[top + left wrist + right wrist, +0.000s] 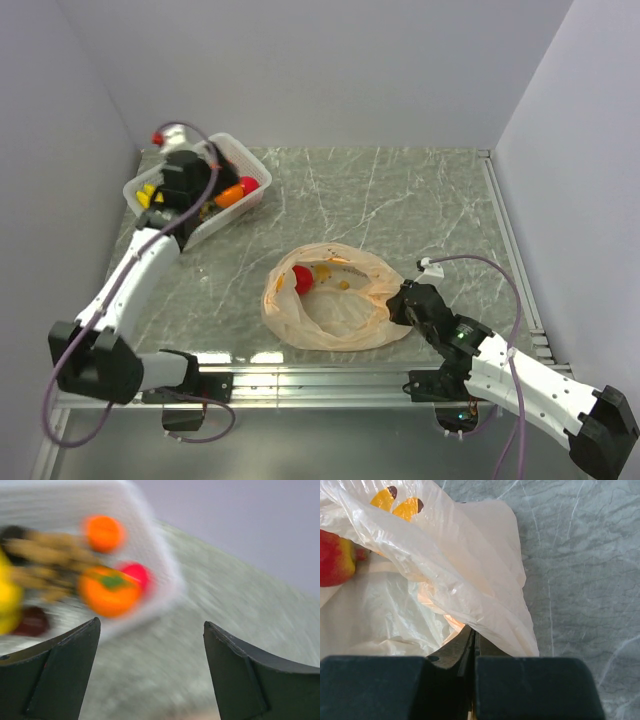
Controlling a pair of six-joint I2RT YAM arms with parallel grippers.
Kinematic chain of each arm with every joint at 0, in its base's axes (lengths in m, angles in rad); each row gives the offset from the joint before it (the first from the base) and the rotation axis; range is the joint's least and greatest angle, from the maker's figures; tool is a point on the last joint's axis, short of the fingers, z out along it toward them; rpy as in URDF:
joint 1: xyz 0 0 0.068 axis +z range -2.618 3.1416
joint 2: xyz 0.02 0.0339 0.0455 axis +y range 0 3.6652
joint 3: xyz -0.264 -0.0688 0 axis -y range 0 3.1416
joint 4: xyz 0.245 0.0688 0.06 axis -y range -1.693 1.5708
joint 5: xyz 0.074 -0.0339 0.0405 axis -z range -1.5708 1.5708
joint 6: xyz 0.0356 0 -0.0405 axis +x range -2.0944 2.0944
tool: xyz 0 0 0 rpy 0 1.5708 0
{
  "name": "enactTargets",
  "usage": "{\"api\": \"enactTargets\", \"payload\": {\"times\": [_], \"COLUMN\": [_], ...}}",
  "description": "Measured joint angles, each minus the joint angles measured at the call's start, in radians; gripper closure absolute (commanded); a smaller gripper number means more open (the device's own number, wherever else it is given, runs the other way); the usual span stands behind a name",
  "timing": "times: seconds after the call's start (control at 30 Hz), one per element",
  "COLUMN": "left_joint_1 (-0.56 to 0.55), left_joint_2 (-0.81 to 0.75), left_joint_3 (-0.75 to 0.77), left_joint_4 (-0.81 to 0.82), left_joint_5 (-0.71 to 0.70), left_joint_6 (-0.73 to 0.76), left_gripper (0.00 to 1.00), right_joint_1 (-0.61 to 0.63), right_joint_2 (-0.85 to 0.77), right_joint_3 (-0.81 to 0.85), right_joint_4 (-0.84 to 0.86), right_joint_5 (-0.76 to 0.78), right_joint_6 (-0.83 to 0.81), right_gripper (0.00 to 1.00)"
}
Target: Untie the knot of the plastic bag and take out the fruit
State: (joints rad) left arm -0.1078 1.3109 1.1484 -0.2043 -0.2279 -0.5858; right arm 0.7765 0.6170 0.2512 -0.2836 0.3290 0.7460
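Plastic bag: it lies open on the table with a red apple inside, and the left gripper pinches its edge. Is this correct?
Only the arm is wrong. The right gripper pinches the edge of the plastic bag, as the right wrist view shows. The left gripper is open near the white basket. The bag does lie open with the red apple inside.

The thin peach plastic bag [340, 315] lies open and crumpled, a red apple [302, 279] resting inside it.

Basket [235, 215] far left on the table [420, 200]; plastic bag [340, 318] near centre, apple [302, 278] inside.
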Motion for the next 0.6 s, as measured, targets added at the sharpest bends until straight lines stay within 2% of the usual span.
{"api": "enactTargets", "payload": {"times": [0.13, 0.2, 0.27, 0.37, 0.47, 0.53, 0.6], "left_joint_1": [-0.33, -0.506, -0.674, -0.866, -0.981, -1.013, -1.021], "left_joint_2": [-0.092, -0.106, -0.101, -0.038, 0.1, 0.209, 0.288], "left_joint_3": [0.0, -0.002, -0.01, -0.011, 0.019, 0.037, 0.038], "left_joint_4": [-0.038, -0.056, -0.061, -0.071, -0.089, -0.09, -0.092], "left_joint_5": [0.003, -0.005, -0.026, -0.079, -0.122, -0.137, -0.138], "left_joint_6": [0.016, 0.005, -0.01, -0.026, -0.042, -0.063, -0.076], "left_gripper": [0.23, 0.26, 0.29, 0.32, 0.39, 0.46, 0.49], "right_joint_1": [0.001, 0.003, 0.006, 0.006, 0.007, 0.007, 0.01], "right_joint_2": [0.003, 0.004, 0.006, 0.01, 0.009, 0.009, 0.006], "right_joint_3": [0.0, 0.0, 0.0, 0.0, 0.0, 0.0, 0.0], "right_joint_4": [0.004, 0.006, 0.01, 0.014, 0.016, 0.016, 0.016], "right_joint_5": [0.002, 0.004, 0.005, 0.006, 0.007, 0.007, 0.007], "right_joint_6": [-0.008, -0.008, -0.008, -0.008, -0.008, -0.008, -0.008], "right_gripper": [1.0, 1.0, 1.0, 1.0, 1.0, 1.0, 1.0]}}
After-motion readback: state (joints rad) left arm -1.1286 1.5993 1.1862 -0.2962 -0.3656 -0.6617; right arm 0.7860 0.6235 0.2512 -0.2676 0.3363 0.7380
